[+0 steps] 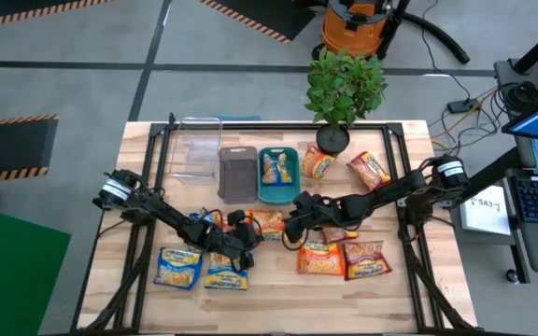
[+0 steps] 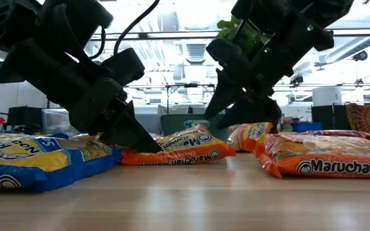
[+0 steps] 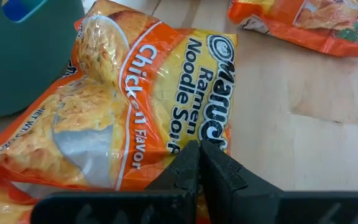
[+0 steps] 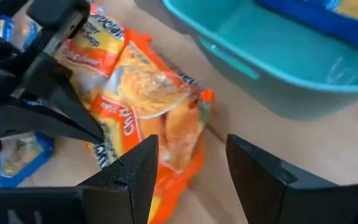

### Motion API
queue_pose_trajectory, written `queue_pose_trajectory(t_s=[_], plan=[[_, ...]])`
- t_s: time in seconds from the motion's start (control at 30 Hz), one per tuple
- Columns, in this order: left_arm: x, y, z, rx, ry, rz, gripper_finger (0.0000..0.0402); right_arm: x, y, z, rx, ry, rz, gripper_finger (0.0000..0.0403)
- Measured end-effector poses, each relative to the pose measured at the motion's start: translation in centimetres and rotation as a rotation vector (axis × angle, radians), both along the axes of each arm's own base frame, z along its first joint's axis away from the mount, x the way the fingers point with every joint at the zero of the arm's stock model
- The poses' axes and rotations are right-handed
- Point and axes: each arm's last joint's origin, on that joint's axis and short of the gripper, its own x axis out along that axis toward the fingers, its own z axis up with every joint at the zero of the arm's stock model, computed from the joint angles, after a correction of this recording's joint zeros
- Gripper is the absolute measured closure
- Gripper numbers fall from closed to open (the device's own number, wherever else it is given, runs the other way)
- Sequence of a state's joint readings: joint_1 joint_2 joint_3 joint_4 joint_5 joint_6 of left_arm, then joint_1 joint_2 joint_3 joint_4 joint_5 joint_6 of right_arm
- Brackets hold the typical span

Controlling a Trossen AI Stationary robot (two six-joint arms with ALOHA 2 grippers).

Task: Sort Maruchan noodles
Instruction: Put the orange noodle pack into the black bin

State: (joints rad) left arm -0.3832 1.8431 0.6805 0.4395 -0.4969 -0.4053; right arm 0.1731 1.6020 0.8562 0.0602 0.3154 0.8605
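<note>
— Left gripper [image 3: 197,155]? Fingers pressed together, gripping nothing, tips at edge of orange noodle packet [image 3: 135,106] mid-table.

— Right gripper [image 4: 188,168]? Fingers apart over same packet, beside teal bin [image 4: 278,68], nothing held.

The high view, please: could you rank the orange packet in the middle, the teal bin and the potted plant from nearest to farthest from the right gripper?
From the right gripper:
1. Orange packet, just beside it at table centre.
2. Teal bin, just behind it.
3. Potted plant, at the far edge.
</note>
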Motion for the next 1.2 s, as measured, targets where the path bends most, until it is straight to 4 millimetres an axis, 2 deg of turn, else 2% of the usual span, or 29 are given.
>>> queue_pose_trajectory(t_s=[0.17, 0.43, 0.53, 0.7, 0.97, 1.2], plan=[[0.0, 0.0, 0.1, -0.001, -0.001, -0.004, 0.0401, 0.0, -0.1, 0.5, -0.021, -0.015, 0.019, 0.0234], [0.1, 0.0, 0.1, -0.005, -0.007, -0.005, 0.0401, -0.1, -0.3, 0.7, 0.012, -0.023, -0.006, 0.0315], [0.1, 0.0, 0.1, -0.006, -0.008, -0.005, 0.0402, 0.0, -0.2, 0.6, 0.072, -0.016, 0.008, 0.0318], [0.1, 0.0, 0.1, -0.008, -0.01, -0.004, 0.0401, 0.0, -0.2, 0.5, 0.088, -0.015, 0.024, 0.027], [0.1, 0.0, 0.1, -0.007, -0.01, -0.005, 0.0402, 0.1, -0.4, 0.5, 0.092, -0.028, -0.037, 0.015], [0.1, 0.0, 0.1, -0.005, -0.012, -0.002, 0.0402, 0.9, -0.3, -1.5, 0.095, -0.032, -0.072, 0.0092]])
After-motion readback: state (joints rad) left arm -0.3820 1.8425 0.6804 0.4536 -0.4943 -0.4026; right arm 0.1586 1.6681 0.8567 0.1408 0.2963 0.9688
